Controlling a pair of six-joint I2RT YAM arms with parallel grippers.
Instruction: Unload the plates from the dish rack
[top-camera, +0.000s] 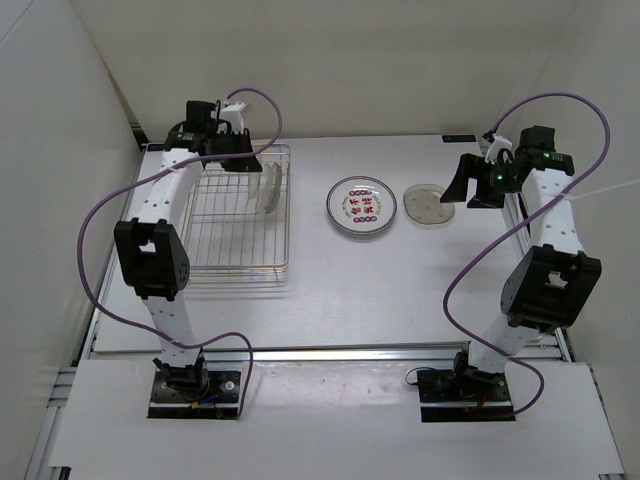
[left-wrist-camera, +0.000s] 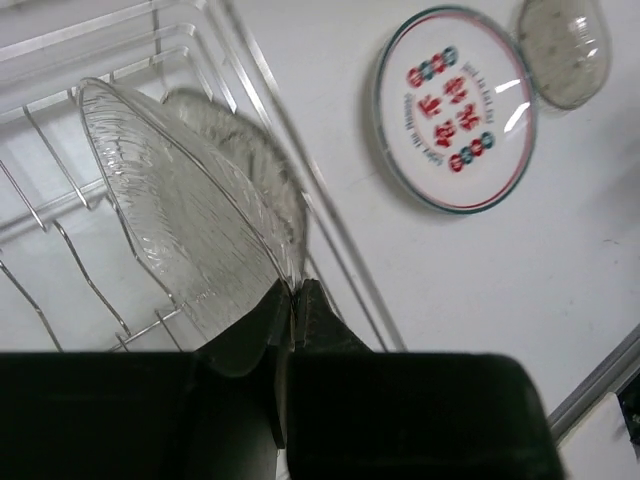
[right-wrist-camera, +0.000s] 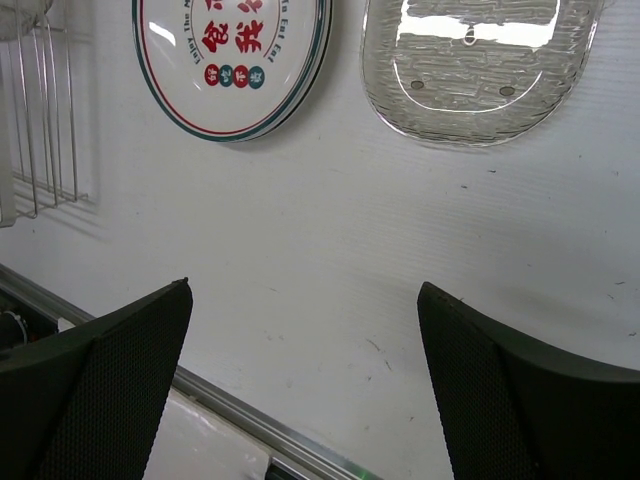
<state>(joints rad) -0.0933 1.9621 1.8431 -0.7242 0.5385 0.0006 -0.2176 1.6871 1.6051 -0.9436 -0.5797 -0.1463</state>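
The dish rack (top-camera: 235, 225) is a silver wire basket at the left of the table. A clear glass plate (top-camera: 270, 188) stands on edge between its dividers at the far right side. My left gripper (top-camera: 260, 166) is shut on that plate's rim; in the left wrist view the glass plate (left-wrist-camera: 190, 220) runs into the closed fingertips (left-wrist-camera: 293, 292). A white plate (top-camera: 359, 208) with a green rim and red marks lies flat on the table, with a greyish clear plate (top-camera: 427, 205) to its right. My right gripper (right-wrist-camera: 305, 300) hangs open above bare table, near these two plates.
Rack wires (left-wrist-camera: 60, 230) surround the held plate, and the rack's right rail (left-wrist-camera: 330, 220) runs close beside the left fingers. The white plate (right-wrist-camera: 235, 60) and the clear plate (right-wrist-camera: 475, 65) lie ahead of the right gripper. A metal rail (top-camera: 330, 352) edges the near side of the table.
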